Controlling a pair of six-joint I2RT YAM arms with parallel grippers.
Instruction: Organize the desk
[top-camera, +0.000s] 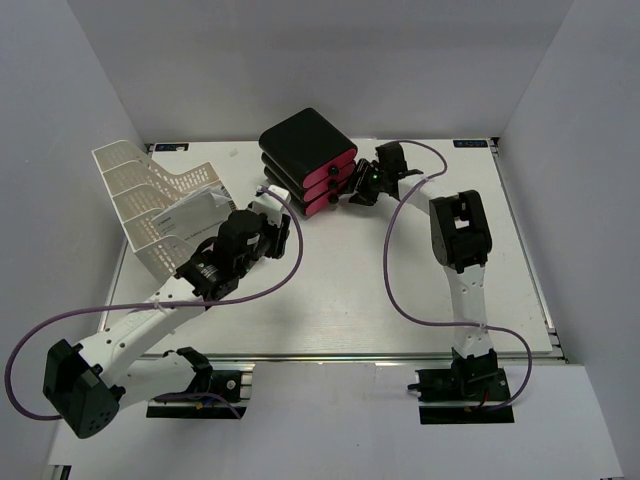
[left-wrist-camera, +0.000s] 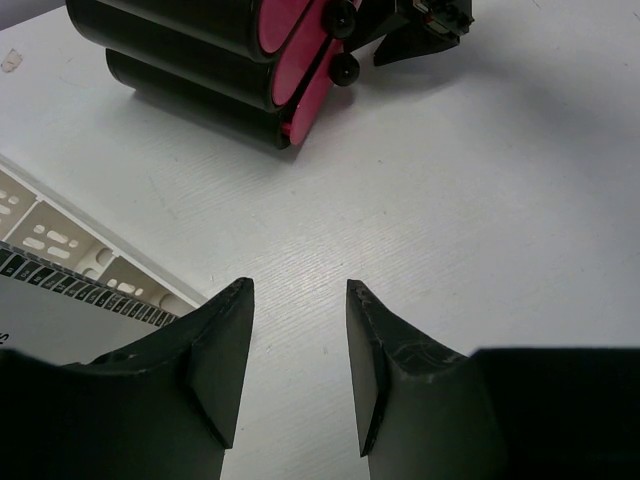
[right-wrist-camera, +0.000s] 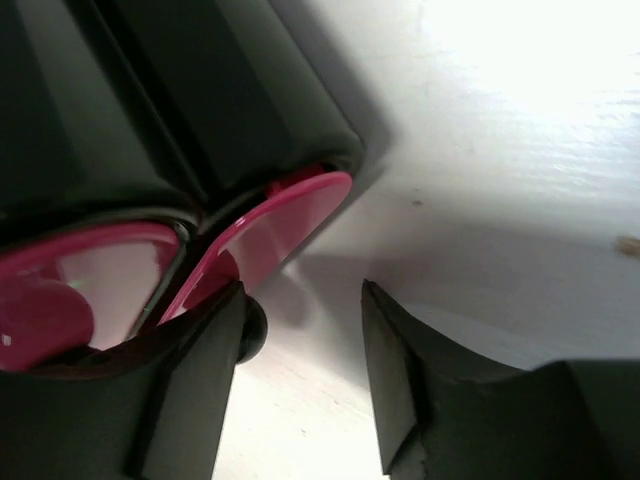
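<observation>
Bolted at the near edge, my arms (top-camera: 150, 325) reach over the desk (top-camera: 340, 310) spread beneath both claws. By the left-edge tray (top-camera: 140, 200), my left claw (left-wrist-camera: 298, 290) hangs spread above bare desk. My right claw (right-wrist-camera: 300, 295), spread too, faces the pink fronts of the drawers (top-camera: 305, 150) near the far edge, a knob (right-wrist-camera: 252, 332) beside one finger (right-wrist-camera: 195, 390).

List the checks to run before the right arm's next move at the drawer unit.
1. Check right gripper is open: ok.
2. Check drawer knob is centred between its fingers: not ok, it sits against one finger.
3. Check left gripper is open and empty: ok.
4. Check left gripper is apart from the drawer unit: ok.
5. Check drawers are fully shut: cannot tell.
</observation>
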